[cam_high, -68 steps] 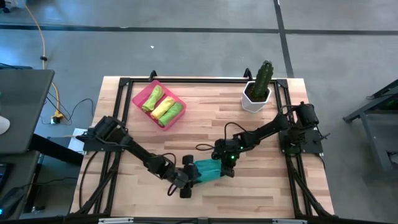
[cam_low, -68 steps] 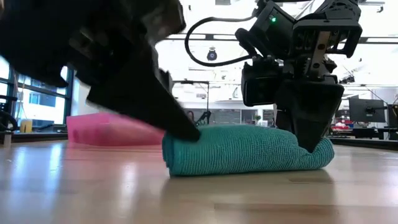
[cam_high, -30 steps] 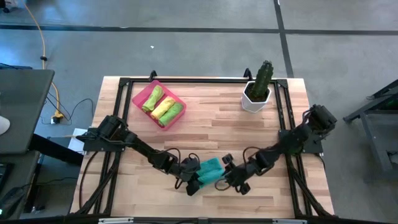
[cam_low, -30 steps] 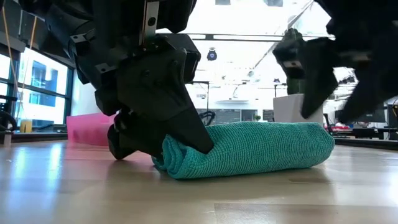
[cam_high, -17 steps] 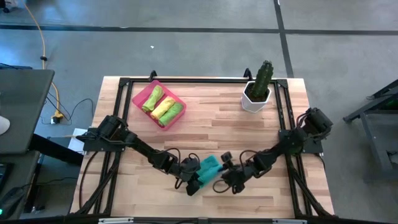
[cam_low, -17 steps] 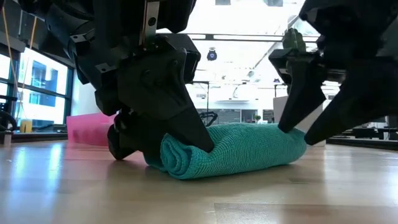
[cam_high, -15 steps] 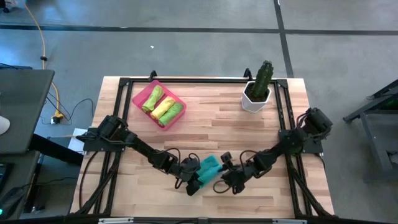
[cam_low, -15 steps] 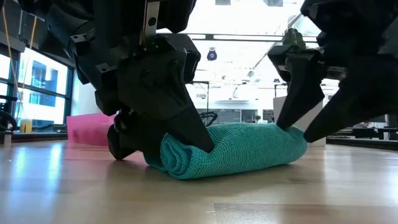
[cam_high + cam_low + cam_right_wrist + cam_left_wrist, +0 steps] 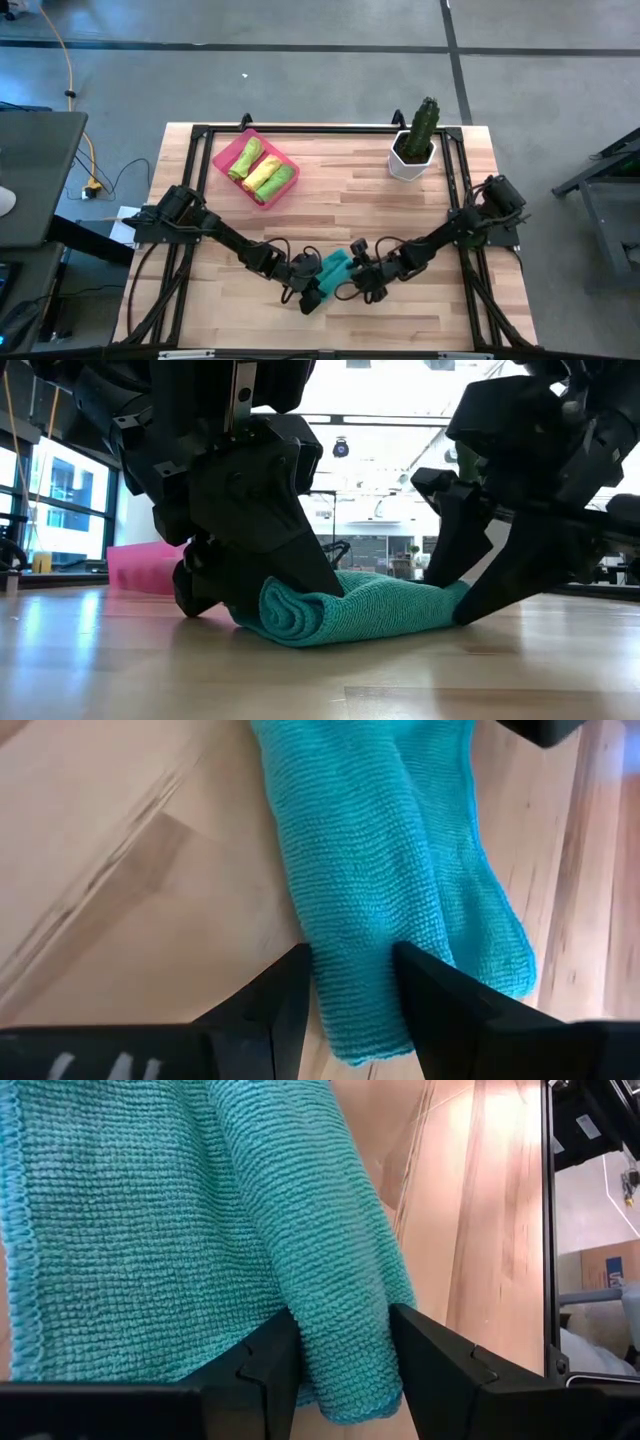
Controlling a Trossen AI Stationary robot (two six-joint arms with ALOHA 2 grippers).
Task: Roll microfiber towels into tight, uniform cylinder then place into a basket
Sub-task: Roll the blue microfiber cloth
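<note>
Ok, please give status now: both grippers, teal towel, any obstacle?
Left gripper part open around teal towel. Right gripper part open around its other end. Nothing in the way.

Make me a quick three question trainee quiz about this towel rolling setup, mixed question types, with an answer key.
1. True or false: both the left gripper and the right gripper are closed on the rolled teal microfiber towel.
2. How many rolled towels lie in the shallow bright pink plastic basket? A) one B) three C) five
3. Fill in: the white pot holding the green cactus stands near the table's far ____ corner, seen from above.

Key
1. False: each pair of fingers is part open around one end of the towel.
2. B: two lime green and one yellow.
3. Right.
</note>
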